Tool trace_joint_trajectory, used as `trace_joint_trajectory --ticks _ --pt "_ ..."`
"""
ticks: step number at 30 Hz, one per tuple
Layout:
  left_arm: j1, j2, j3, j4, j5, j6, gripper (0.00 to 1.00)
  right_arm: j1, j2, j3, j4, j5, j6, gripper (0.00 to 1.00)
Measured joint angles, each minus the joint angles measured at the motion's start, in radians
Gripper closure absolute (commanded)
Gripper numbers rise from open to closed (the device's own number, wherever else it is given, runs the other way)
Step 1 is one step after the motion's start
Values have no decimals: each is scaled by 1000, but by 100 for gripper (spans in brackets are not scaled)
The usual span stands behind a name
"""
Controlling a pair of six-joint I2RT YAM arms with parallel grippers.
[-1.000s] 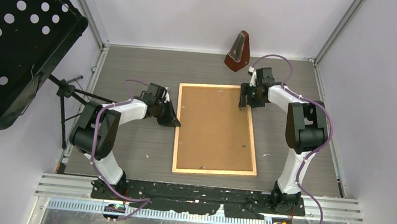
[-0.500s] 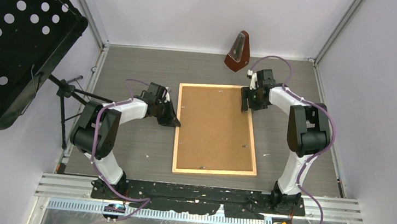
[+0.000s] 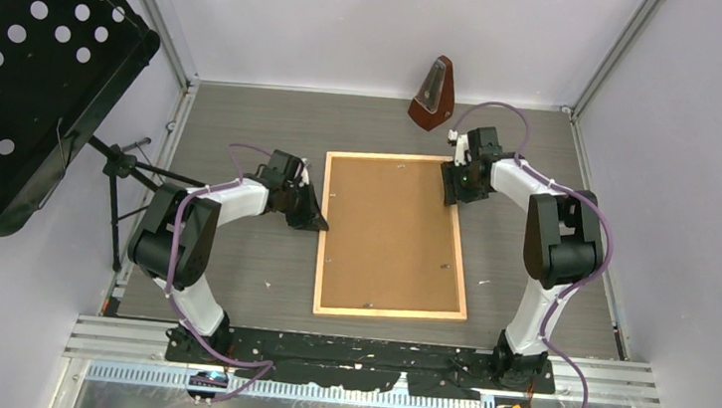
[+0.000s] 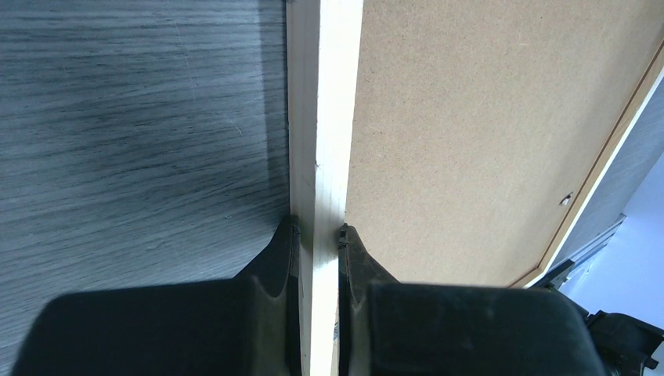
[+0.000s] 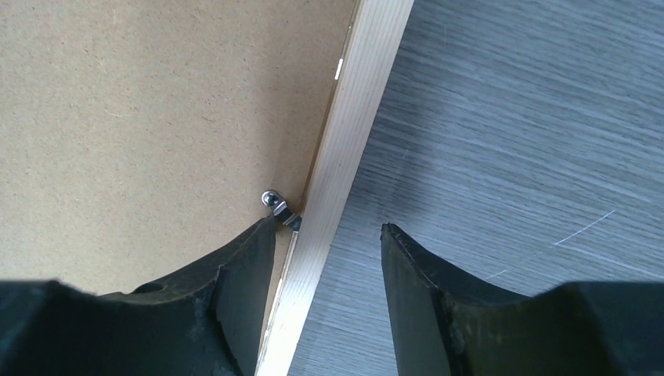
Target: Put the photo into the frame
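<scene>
- Frame lies flat in the middle of the desk, back side up, long side running away from the arms.
- Brown backing board fills the frame's opening and sits inside the wooden rails.
- Photo: not visible in any view. It may be under the board, but I cannot tell.
- Left hand is clamped on the frame's left rail, one finger on the outer edge and one on the board side (a steadying hold, by the look of it).
- Right hand is at the far right corner, jaws apart and straddling the right rail, gripping nothing. Its inner fingertip sits just beside a small metal tab at the board's edge.
- Judgement: late stage. The board is seated, and what remains looks like turning the tabs to lock it. A few more small tabs show along the other rails in the overhead view, too small to read.
- Surface: dark grey wood-grain top with a few fine scratches and pale specks.
- Room: plain pale walls on three sides. A brown metronome stands at the far edge, well apart from the frame. A black perforated music stand rises at the left.
</scene>
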Motion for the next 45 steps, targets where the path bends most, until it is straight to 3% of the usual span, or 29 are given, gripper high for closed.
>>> trace_joint_trajectory --ticks 23,45 --pt "7 14 8 0 27 6 100 0 -4 -10 45 -2 2 57" --pt "10 26 18 -3 45 6 100 0 -69 -51 96 -27 43 50"
